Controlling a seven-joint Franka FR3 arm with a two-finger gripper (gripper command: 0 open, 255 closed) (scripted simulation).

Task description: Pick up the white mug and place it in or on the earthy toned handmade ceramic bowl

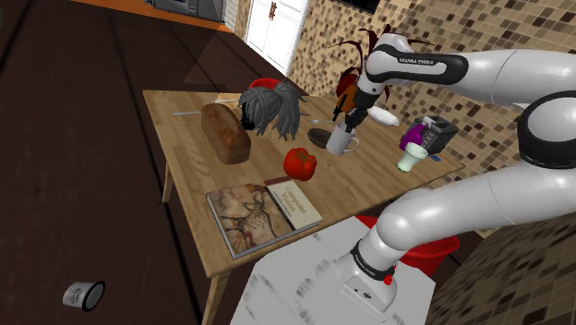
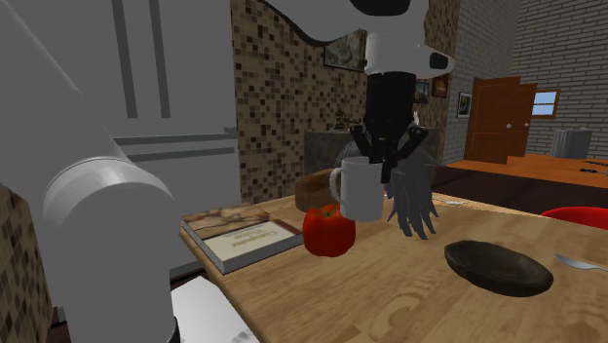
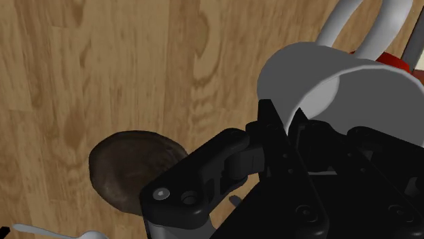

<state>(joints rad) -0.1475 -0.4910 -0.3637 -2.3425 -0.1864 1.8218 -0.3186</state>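
My black gripper (image 2: 382,159) is shut on the rim of the white mug (image 2: 361,190), one finger inside it and one outside. The mug hangs upright a little above the wooden table (image 2: 390,302), with its handle toward the second exterior view's left. The dark brown bowl (image 2: 498,266) rests on the table, lower than the mug and off to that view's right. From the shoulder camera the mug (image 1: 342,141) covers part of the bowl (image 1: 318,138), with the gripper (image 1: 347,123) on top of it. In the wrist view the mug (image 3: 319,81) sits between the fingers and the bowl (image 3: 132,170) lies off to one side.
On the table are a bread loaf (image 1: 226,132), a red bell pepper (image 1: 299,162), a book (image 1: 263,214), a dark grey tufted object (image 1: 272,106), a pale green cup (image 1: 411,157), a white plate (image 1: 385,116) and a spoon (image 2: 580,261). Another mug (image 1: 83,294) lies on the floor.
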